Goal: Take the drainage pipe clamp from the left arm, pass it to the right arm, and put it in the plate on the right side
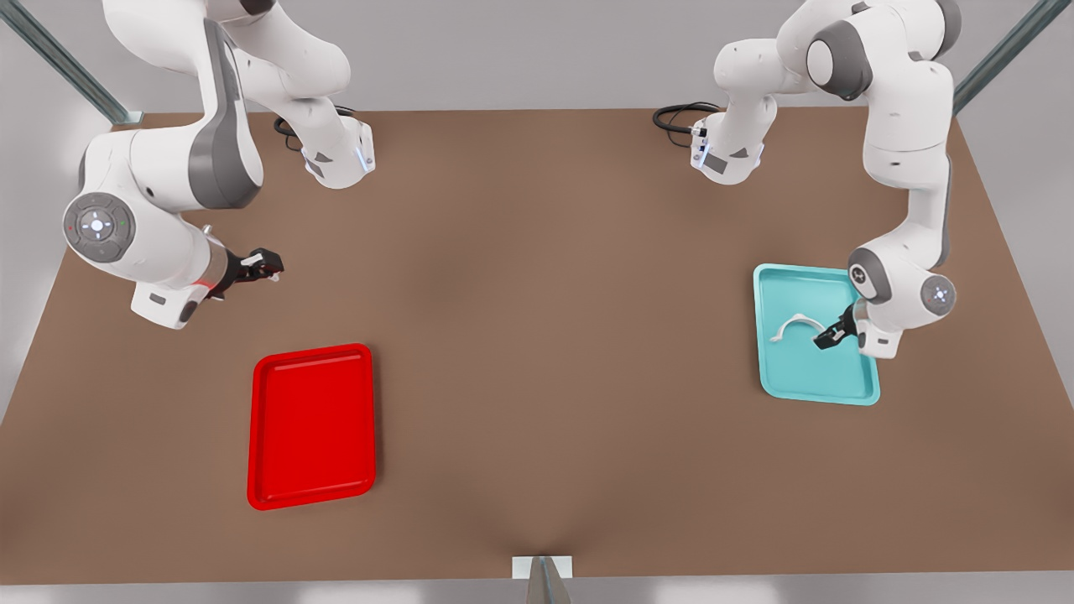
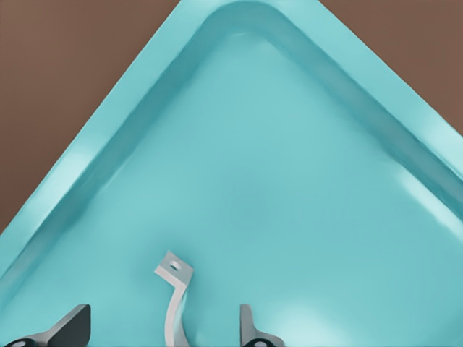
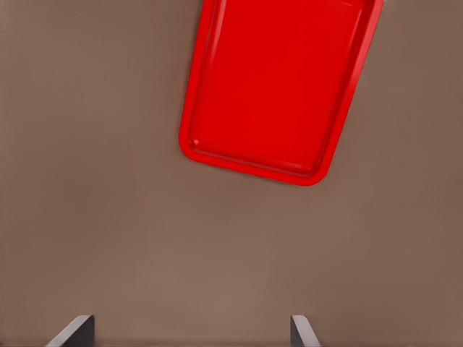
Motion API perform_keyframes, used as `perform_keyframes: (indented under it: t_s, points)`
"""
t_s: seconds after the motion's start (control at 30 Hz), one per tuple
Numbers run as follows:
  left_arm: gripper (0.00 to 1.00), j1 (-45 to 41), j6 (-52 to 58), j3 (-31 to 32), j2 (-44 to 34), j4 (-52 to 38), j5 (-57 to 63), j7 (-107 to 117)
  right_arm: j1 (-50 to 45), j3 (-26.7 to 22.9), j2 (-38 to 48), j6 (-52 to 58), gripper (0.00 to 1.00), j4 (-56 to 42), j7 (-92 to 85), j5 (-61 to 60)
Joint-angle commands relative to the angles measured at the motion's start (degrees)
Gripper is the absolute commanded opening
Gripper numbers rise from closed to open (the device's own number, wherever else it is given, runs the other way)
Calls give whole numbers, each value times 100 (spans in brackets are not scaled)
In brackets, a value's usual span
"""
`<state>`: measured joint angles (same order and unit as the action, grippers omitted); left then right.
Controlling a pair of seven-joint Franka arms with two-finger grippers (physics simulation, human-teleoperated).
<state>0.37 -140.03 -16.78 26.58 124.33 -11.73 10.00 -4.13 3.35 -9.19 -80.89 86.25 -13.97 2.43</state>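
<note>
In the left wrist view, two dark fingertips are seen spread wide, with the drainage pipe clamp lying between them and untouched by either; its flat foot with a small hole is turned up toward the tray's centre. The left gripper is thus released, and it is found low over the teal tray at the front view's right, just beside the clamp's nearer end. The clamp is seen resting on the teal tray's floor as a thin white arch, in the tray's upper half.

In the right wrist view, the right gripper's fingertips are shown set wide apart with nothing between them, bare brown table below. The right gripper is held above the table at the left of the front view, above and well apart from the plate. The plate is seen lower left of the frame's centre, a glossy red tray with nothing in it, and it appears again at the top of the right wrist view. The two trays are set well apart, at opposite sides of the table.
</note>
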Motion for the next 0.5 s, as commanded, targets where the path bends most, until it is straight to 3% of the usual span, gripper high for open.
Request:
perform_keyframes:
  t_s: [0.0, 0.07, 0.17, 0.4, 0.47]
  points:
    - [100, -2, -349, -1, -4, 91, -4, 353, 0, -1, 5, 12, 100, -3, -114, -41]
    - [100, -2, -349, 8, -4, 118, -4, 344, 0, -1, 5, 12, 100, -3, -114, -41]
    - [73, -2, -349, 17, -4, 118, -4, 353, -9, -1, 14, 38, 100, -3, -114, -41]
    - [66, -2, -218, 17, -4, 197, -4, 344, -9, 7, 14, 56, 100, 33, -114, -41]
    - [36, -2, -218, 17, -4, 188, -4, 344, -9, -1, 14, 56, 100, 41, -123, -41]
